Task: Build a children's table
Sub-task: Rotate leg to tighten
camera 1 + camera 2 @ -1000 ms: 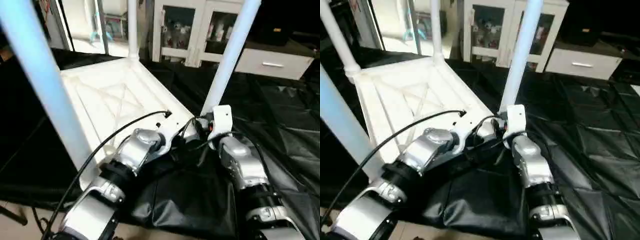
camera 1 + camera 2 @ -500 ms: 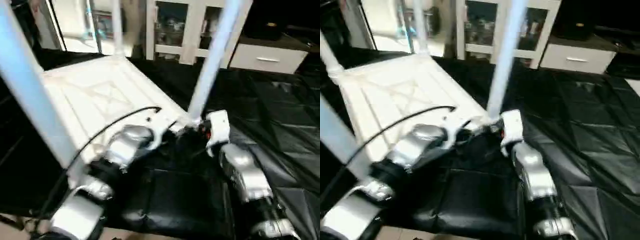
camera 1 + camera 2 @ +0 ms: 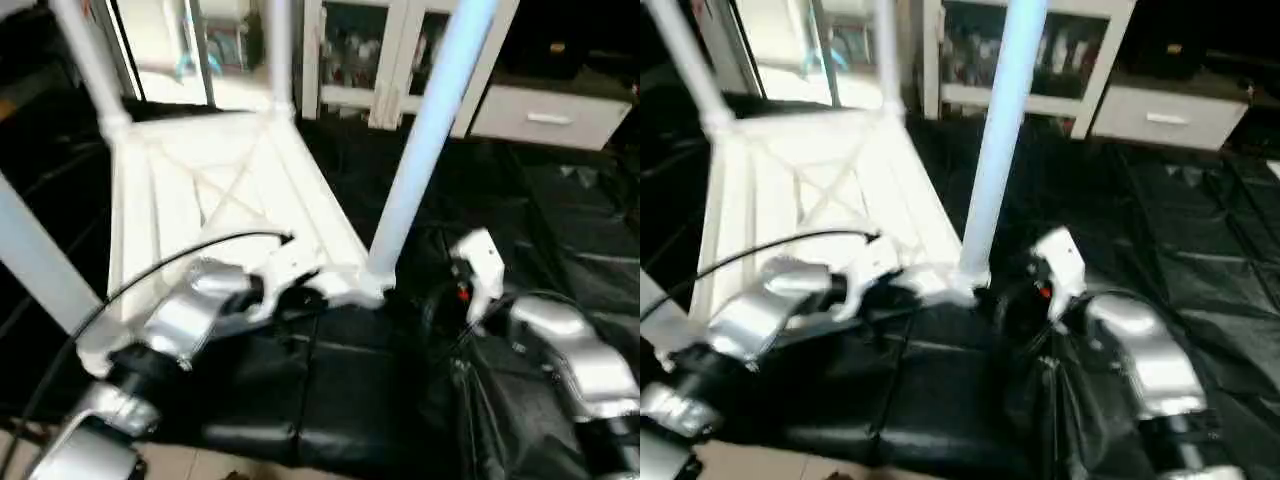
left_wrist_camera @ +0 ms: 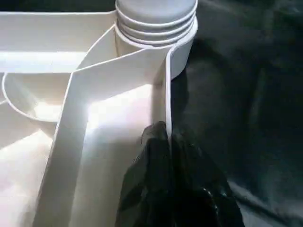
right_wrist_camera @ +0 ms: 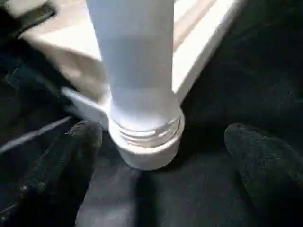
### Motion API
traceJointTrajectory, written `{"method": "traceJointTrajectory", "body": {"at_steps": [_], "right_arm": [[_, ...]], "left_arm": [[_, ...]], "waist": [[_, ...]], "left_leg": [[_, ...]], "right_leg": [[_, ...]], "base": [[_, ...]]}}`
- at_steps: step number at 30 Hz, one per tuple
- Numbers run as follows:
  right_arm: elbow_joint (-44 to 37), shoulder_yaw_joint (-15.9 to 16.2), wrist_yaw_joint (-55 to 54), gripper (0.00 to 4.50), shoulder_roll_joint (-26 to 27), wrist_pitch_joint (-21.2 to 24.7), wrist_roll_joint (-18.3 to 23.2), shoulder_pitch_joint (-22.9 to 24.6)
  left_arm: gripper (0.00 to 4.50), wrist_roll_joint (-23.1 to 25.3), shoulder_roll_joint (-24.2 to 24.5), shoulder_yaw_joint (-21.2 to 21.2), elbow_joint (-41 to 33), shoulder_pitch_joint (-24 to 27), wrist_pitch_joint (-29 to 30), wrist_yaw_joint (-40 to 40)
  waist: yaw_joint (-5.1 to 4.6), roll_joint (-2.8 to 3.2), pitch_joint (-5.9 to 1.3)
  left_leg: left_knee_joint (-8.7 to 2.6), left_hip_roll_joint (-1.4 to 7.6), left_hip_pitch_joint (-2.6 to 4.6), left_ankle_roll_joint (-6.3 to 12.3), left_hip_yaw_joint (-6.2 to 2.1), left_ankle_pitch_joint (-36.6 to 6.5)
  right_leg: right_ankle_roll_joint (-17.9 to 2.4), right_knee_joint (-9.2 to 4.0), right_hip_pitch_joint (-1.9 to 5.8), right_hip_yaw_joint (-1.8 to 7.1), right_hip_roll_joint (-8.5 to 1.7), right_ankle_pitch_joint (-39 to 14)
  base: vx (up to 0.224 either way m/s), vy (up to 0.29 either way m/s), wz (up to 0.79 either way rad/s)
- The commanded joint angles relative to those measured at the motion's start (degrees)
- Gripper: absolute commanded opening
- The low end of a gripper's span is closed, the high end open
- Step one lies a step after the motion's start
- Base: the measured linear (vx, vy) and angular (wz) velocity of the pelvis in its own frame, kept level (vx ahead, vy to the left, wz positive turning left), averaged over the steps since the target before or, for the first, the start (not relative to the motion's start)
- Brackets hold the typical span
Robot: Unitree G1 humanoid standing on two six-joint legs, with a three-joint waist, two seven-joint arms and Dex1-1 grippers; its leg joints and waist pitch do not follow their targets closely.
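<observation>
The children's table lies upside down on the black cloth, its white ribbed top (image 3: 215, 200) facing up. Tube legs stand in its corner sockets. The near right leg (image 3: 430, 140) sits in its socket (image 5: 144, 146), threads showing at the base. My left gripper (image 4: 168, 137) is shut on the thin rim wall (image 4: 166, 85) of the top, just beside that socket. My right gripper (image 5: 164, 135) is open, one black finger (image 5: 78, 156) on each side of the leg's base, both apart from it. Its white wrist block (image 3: 480, 268) hangs to the right of the leg.
Other legs rise at the far left corner (image 3: 85, 55), the far right corner (image 3: 278, 50) and the near left corner (image 3: 35, 265). A white glass-door cabinet (image 3: 355, 50) and a drawer unit (image 3: 545, 115) stand behind. Black quilted cloth (image 3: 565, 220) covers the floor on the right.
My right gripper has opened wide and drawn back to the right from the near right leg. The left gripper keeps its hold on the rim. The camera has shifted.
</observation>
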Motion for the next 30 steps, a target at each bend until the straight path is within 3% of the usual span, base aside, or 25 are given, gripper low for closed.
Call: {"method": "traceJointTrajectory", "body": {"at_steps": [1,2,3,5,11,14,18,19,21,30], "right_arm": [[-0.68,0.45,4.02,4.47,-1.12,0.78,1.71,-0.29],[-0.49,0.57,4.43,4.47,-1.38,0.84,1.67,-0.46],[-0.01,1.48,5.89,4.47,-2.31,0.04,0.84,-0.72],[0.19,2.18,6.69,4.47,-2.7,-0.46,0.37,-0.76],[-0.21,5.81,12.51,4.47,-4.89,-2.23,-0.98,-0.35],[0.68,7.05,13.58,4.47,-5.7,-4.79,-2.8,-0.29],[1.78,6.41,12.5,4.47,-5.2,-6.52,-3.11,-0.97],[1.99,6.14,12.42,4.22,-4.98,-6.76,-2.88,-1.15],[2.22,5.88,12.84,4.22,-4.77,-7.14,-2.42,-1.33],[2.68,5.82,14.05,3.41,-4.54,-8.06,-1.87,-1.19]], "left_arm": [[0.0,-1.76,-0.46,-3.45,-2.77,1.51,0.12,-4.86],[0.0,-2.09,-0.41,-3.48,-3.24,1.62,0.55,-5.16],[0.0,-2.39,-0.34,-3.8,-4.08,1.78,0.42,-5.75],[0.0,-2.64,-0.36,-3.93,-4.55,1.92,0.53,-6.07],[0.0,-2.78,0.23,-4.43,-6.39,2.49,1.28,-8.38],[0.0,-2.75,0.4,-4.46,-6.43,2.4,1.36,-8.47],[0.0,-2.66,0.49,-4.68,-6.42,2.3,1.34,-8.6],[0.0,-2.5,0.5,-4.71,-6.49,2.31,1.39,-8.68],[0.0,-2.3,0.51,-4.65,-6.61,2.35,1.52,-8.74],[0.0,-2.23,1.06,-4.9,-6.8,2.78,1.4,-9.14]], "waist": [[0.21,0.07,-3.05],[0.43,0.14,-3.07],[0.51,-0.25,-3.09],[1.07,-0.16,-3.09],[2.01,-0.27,-3.09],[2.01,-0.28,-3.14],[2.04,-0.38,-3.24],[1.99,-0.41,-3.22],[2.0,-0.27,-3.26],[2.0,-0.23,-3.37]], "left_leg": [[-5.03,3.65,0.86,1.04,-1.61,-14.97],[-5.02,3.8,0.97,1.07,-1.58,-14.04],[-4.97,3.79,0.98,1.15,-1.49,-13.59],[-4.84,3.7,1.07,1.41,-1.3,-12.15],[-4.87,3.73,1.09,1.26,-1.36,-12.0],[-4.84,3.68,1.0,0.99,-1.41,-11.94],[-4.7,3.62,1.01,1.45,-1.38,-11.15],[-4.71,3.62,0.97,1.55,-1.39,-11.07],[-4.66,3.62,0.94,1.95,-1.39,-10.7],[-4.5,3.57,0.97,2.32,-1.34,-10.0]], "right_leg": [[-13.29,-3.83,2.3,2.69,-3.68,-14.02],[-13.55,-3.78,2.2,2.71,-3.67,-13.15],[-13.68,-3.69,2.17,2.67,-3.58,-12.64],[-14.09,-3.5,2.11,2.69,-3.54,-11.22],[-13.03,-3.58,2.2,2.68,-3.71,-13.14],[-12.87,-3.52,2.29,2.65,-3.71,-12.71],[-13.15,-3.45,2.32,2.66,-3.73,-12.05],[-13.27,-3.43,2.34,2.66,-3.7,-11.9],[-13.55,-3.34,2.39,2.62,-3.63,-11.21],[-14.34,-3.11,2.48,2.58,-3.53,-9.59]], "base": [[0.0,0.0,0.0],[0.0,0.0,0.0],[0.0,0.0,0.0],[0.0,0.0,0.0],[0.0,0.0,0.0],[0.0,0.0,0.0],[0.0,0.0,0.0],[0.0,0.0,0.0],[0.0,0.0,0.0],[0.0,0.0,0.0]]}}
